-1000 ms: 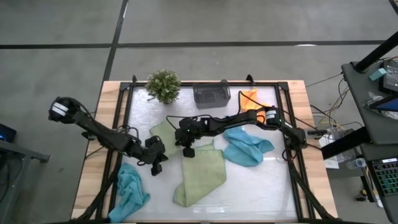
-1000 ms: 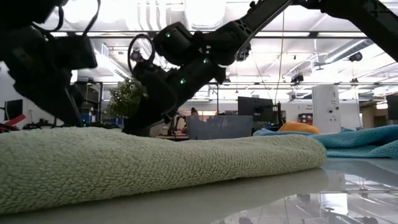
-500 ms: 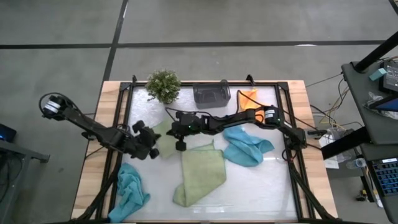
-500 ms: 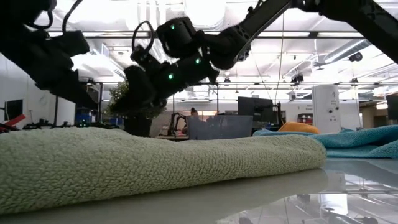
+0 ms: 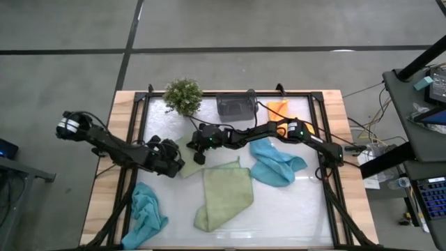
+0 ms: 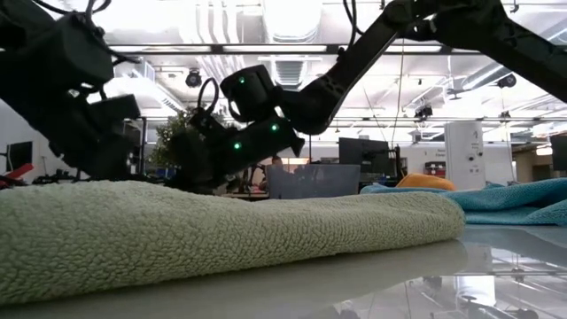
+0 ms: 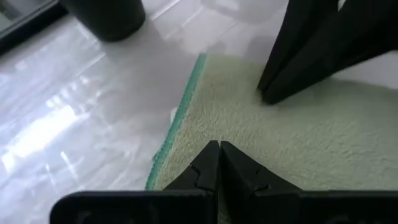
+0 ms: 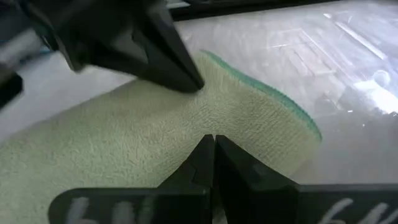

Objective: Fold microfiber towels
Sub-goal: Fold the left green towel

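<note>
Both claws have come down onto the far light green towel [image 5: 182,148] near the surface's [image 5: 293,209] middle. The left claw [image 5: 174,166] and right claw [image 5: 197,155] are each now shut with no cloth in its grip, so a lift isn't ready to begin.

Ceiling lights [image 6: 292,22] are blowing out the low view, turning my arms into silhouettes. Glare is streaking the glossy table [image 7: 68,118] in my wrist views. The near green towel [image 6: 204,235] is looking soft.
</note>
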You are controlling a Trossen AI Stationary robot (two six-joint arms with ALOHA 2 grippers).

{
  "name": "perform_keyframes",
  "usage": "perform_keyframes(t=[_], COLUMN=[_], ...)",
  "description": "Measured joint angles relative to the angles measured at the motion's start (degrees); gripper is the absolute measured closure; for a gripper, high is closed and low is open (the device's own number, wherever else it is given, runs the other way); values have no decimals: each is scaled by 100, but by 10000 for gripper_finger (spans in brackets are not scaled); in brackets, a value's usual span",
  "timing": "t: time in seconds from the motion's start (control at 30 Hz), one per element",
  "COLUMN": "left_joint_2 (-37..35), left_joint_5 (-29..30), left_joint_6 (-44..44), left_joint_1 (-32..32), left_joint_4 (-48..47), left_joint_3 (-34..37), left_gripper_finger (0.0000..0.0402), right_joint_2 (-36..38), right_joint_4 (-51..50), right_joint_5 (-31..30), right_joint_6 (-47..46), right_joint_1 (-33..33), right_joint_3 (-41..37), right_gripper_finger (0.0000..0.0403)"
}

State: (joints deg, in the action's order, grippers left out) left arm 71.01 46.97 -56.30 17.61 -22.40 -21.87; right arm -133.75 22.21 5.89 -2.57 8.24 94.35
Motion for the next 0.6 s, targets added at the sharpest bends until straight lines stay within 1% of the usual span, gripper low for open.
perform_keyframes(t=[0.1, 0.2, 0.3, 0.4, 0.5, 0.6], left_joint_2=[168, 201, 137, 56, 4, 8], left_joint_5=[-16, -91, -220, -235, -338, -692], left_joint_6=[-290, -291, -12, 407, 937, 1488], left_joint_1=[0, 0, 2, 2, 2, 2], left_joint_4=[33, 41, 40, 168, 569, 1102], left_joint_3=[0, -92, -258, -427, -450, -429], left_gripper_finger=[401, 401, 402, 402, 402, 402], right_joint_2=[24, 146, 446, 835, 1335, 1843], right_joint_4=[-100, -123, -83, 107, 440, 645], right_joint_5=[0, 34, 81, 183, 209, 216], right_joint_6=[118, 345, 581, 785, 886, 998], right_joint_1=[11, 2, -28, -42, -71, -77], right_joint_3=[0, -69, -324, -769, -1333, -1870], right_gripper_finger=[394, 394, 394, 394, 394, 394])
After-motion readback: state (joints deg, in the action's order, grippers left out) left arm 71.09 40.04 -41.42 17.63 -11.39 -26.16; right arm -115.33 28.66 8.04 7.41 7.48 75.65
